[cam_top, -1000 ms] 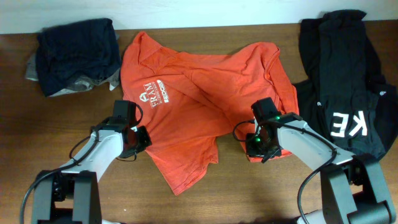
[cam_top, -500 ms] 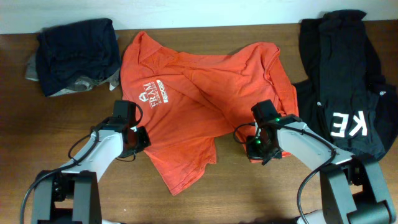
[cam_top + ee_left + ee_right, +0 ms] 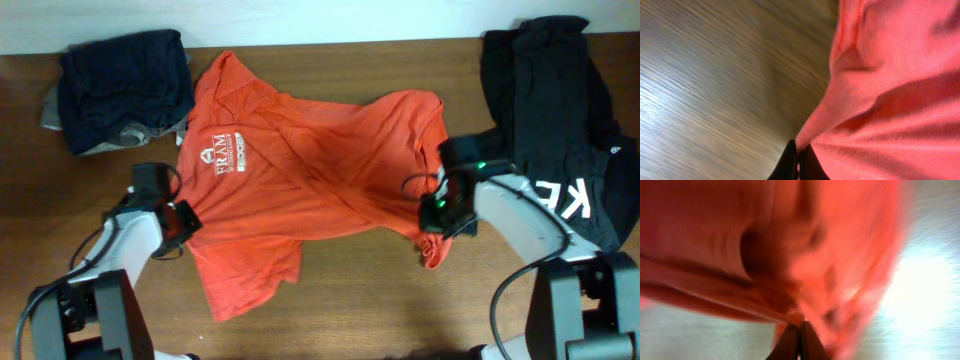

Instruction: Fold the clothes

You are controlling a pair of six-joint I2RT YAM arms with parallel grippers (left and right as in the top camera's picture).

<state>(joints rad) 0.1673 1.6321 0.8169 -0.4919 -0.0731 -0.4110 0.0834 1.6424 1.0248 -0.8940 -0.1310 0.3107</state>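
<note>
Left gripper [image 3: 186,222] and right gripper [image 3: 432,208] each pinched opposite edges of the red-orange T-shirt [image 3: 300,170]; apparently to spread it flat before folding.

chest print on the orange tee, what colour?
White lettering on the red-orange T-shirt; clearest in the overhead view.

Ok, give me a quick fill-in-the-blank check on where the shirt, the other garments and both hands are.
1. The left hand and the right hand are each ____ on fabric of the T-shirt.
2. The white chest logo lies nearer the ____ hand.
3. The black garment with white letters lies on the robot's ____ side.
4. The dark navy pile lies beyond the ____ arm.
Missing words: shut; left; right; left.
</note>
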